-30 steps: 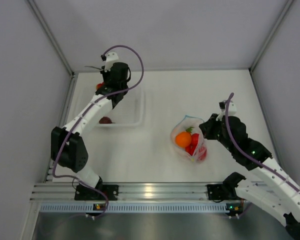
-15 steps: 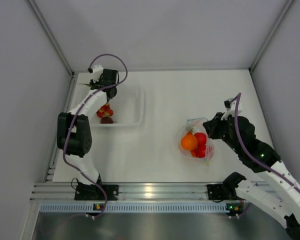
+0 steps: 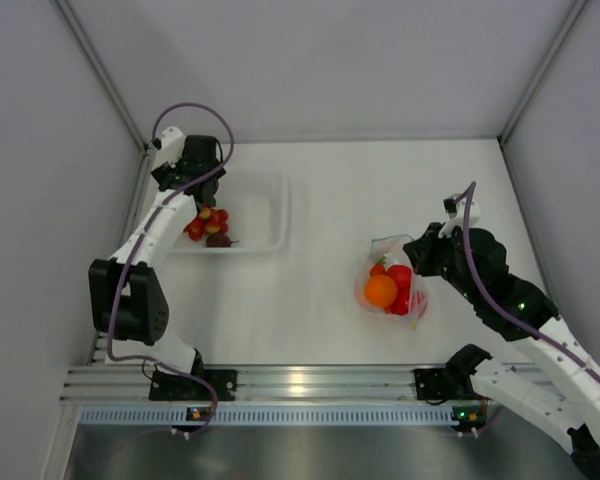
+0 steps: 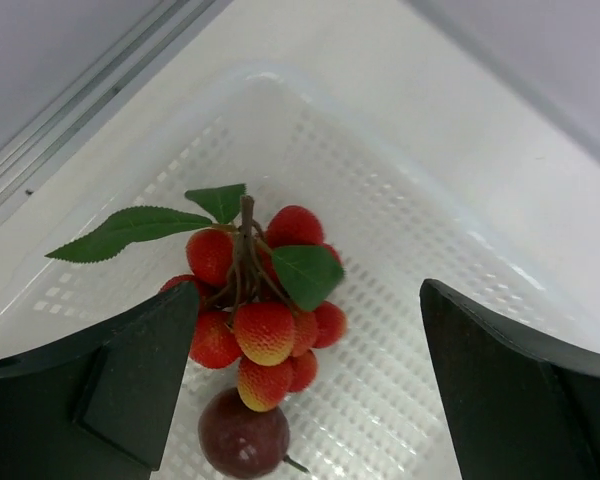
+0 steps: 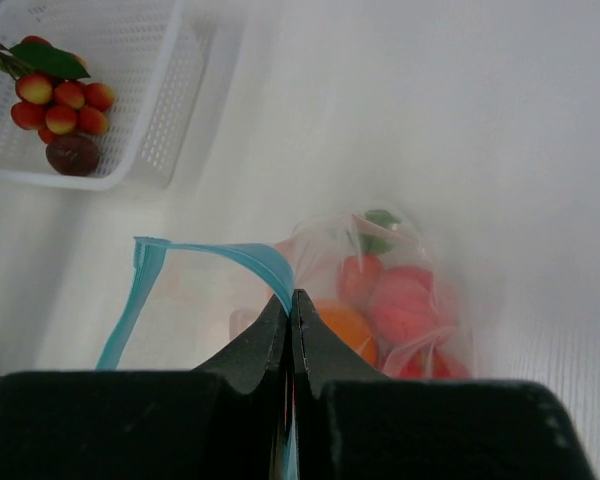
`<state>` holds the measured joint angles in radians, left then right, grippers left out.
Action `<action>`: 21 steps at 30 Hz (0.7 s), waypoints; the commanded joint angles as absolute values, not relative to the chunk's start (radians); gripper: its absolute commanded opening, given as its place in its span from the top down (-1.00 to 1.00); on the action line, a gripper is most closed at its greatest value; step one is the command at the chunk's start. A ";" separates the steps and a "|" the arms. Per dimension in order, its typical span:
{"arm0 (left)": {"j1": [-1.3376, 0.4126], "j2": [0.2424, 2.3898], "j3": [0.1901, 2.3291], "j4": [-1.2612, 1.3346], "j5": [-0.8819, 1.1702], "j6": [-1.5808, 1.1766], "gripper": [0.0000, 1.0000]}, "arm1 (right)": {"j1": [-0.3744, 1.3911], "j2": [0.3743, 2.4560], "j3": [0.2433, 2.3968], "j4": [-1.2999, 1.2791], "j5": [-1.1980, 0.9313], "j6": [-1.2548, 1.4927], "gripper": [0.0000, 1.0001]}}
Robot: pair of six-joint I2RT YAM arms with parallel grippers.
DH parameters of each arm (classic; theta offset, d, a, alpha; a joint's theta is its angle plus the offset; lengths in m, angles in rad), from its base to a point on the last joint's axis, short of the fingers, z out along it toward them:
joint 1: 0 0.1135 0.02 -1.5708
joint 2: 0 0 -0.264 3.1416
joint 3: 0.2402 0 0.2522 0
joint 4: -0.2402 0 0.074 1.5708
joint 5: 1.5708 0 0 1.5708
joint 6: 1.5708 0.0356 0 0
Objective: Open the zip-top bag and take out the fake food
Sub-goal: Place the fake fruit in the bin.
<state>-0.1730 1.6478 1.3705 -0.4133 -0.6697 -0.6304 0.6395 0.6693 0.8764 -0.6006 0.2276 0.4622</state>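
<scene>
The zip-top bag (image 3: 390,285) hangs just right of the table's middle, its teal zip strip (image 5: 210,250) curling out to the left. My right gripper (image 5: 292,295) is shut on that strip at the bag's top edge (image 3: 420,255). Inside the bag sit fake food pieces: an orange (image 3: 381,290), red round fruits (image 3: 401,277) and a green-topped piece (image 5: 380,222). My left gripper (image 4: 310,290) stands open over the white tray (image 3: 270,215), holding nothing. Below it lie the red berry cluster (image 4: 255,300) with green leaves and a dark purple piece (image 4: 242,438), both also visible from above (image 3: 206,222).
The perforated tray (image 4: 460,230) sits at the far left, close to the left wall and its metal rail (image 3: 130,215). Grey walls close in the back and both sides. The arm bases stand on the rail along the near edge (image 3: 300,380).
My left gripper opened and let go of the berry cluster, which now lies in the tray beside the purple piece; the left wrist moved left. The right gripper kept hold of the bag.
</scene>
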 commanded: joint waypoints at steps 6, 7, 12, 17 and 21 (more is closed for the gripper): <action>-0.207 1.346 1.397 -0.388 -0.321 -0.605 -0.96 | 0.647 0.681 0.939 -0.543 0.157 0.463 1.00; -0.224 1.319 1.393 -0.388 -0.284 -0.600 -0.96 | 0.647 0.683 0.939 -0.537 0.152 0.468 1.00; -0.482 1.177 1.387 -0.384 -0.282 -0.552 -0.96 | 0.647 0.693 0.946 -0.526 0.146 0.488 1.00; -0.767 1.158 1.370 -0.380 -0.382 -0.604 -0.79 | 0.647 0.698 0.936 -0.508 0.163 0.540 1.00; -1.039 1.219 1.368 -0.356 -0.492 -0.650 -0.51 | 0.647 0.703 0.920 -0.497 0.175 0.583 1.00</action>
